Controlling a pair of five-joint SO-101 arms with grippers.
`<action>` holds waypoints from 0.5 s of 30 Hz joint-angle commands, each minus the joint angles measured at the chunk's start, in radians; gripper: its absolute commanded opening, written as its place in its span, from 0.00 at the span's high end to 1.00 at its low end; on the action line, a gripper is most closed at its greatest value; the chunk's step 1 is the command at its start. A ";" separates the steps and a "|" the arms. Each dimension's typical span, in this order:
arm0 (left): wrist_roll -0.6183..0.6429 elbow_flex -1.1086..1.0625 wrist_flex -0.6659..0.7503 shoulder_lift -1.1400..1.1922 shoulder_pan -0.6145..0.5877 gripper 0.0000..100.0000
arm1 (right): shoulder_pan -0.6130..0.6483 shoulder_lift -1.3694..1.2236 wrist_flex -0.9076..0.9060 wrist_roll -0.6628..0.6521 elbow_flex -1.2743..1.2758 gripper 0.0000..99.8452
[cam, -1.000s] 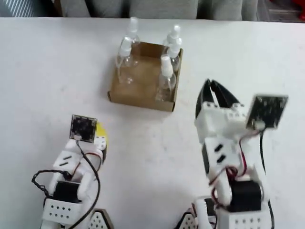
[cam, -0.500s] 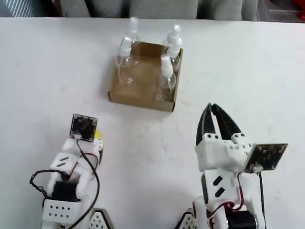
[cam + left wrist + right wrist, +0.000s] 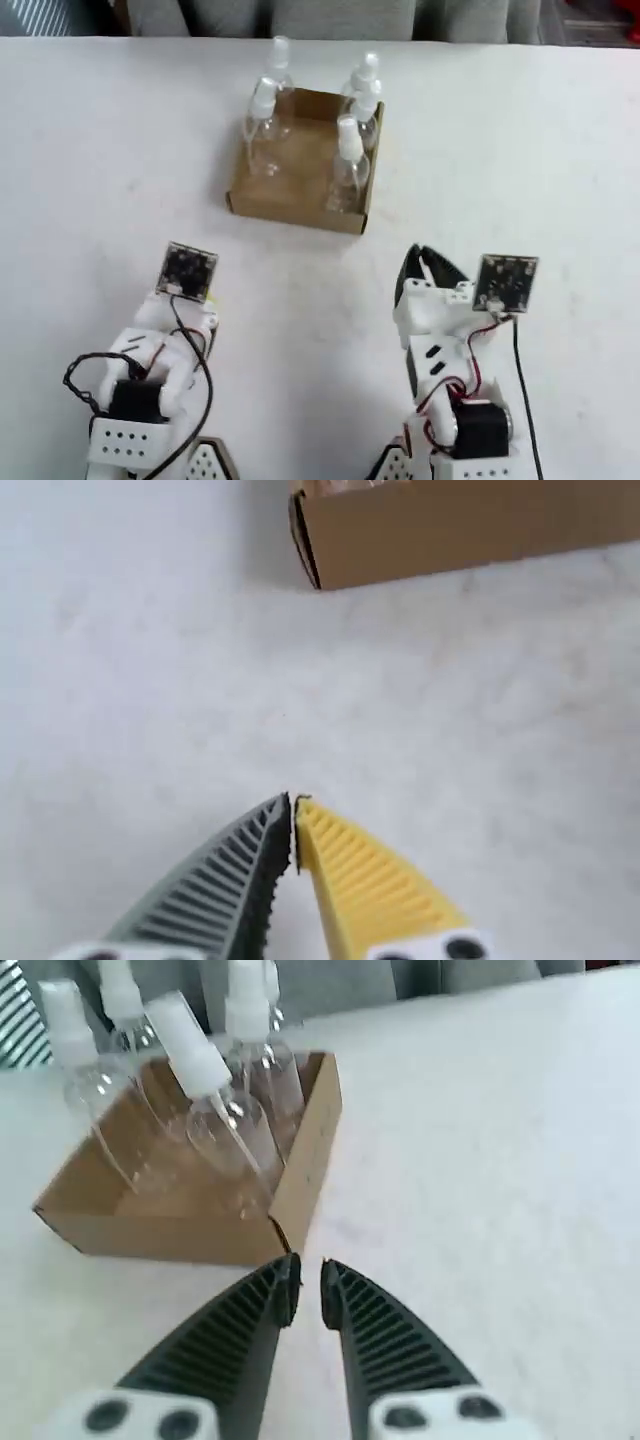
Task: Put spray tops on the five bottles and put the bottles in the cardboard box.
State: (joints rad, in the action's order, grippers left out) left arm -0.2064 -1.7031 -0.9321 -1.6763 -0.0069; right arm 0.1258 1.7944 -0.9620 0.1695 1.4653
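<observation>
The cardboard box [image 3: 292, 206] sits on the white bench [image 3: 100, 150], out in front of both arms and roughly between them, nearer the far edge than the arms. Five clear bottles [image 3: 348, 176] stand in it, each with a white spray top [image 3: 190, 1045]. Two are along the side nearer the left arm and three along the side nearer the right arm, and some of them lean. The left gripper [image 3: 293, 822] has one grey finger and one yellow finger. They are pressed together at the tips with nothing between them, and they hang over bare bench. In its wrist view the box [image 3: 450, 530] lies well ahead of it, with only the near wall and one corner in sight. The right gripper [image 3: 307, 1278] has two black ribbed fingers. The jaws stand a narrow slit apart and hold nothing. In its wrist view the box [image 3: 160, 1232] is close ahead, with one corner pointing toward the fingertips. A strip of bench separates the corner from the tips, so the gripper touches neither the box nor any bottle. From above, the right gripper [image 3: 420, 264] is drawn back near its base. It points toward the box, which lies ahead of it and off toward the left arm's side.
</observation>
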 commanded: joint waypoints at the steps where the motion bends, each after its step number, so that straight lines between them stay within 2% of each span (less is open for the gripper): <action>1: -0.068 0.005 -0.043 -0.016 -0.005 0.98 | -0.002 0.005 0.004 0.002 0.074 0.99; 7: -0.071 0.005 -0.110 -0.016 -0.012 0.98 | -0.007 0.007 0.001 0.002 0.224 0.99; 15: -0.071 0.005 -0.176 -0.015 -0.008 0.98 | -0.012 0.007 -0.140 0.002 0.224 0.99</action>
State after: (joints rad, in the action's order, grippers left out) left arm -0.2662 -1.7031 -1.0917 -1.6778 -0.0100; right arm 0.1243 1.7898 -1.0802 0.1695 1.6817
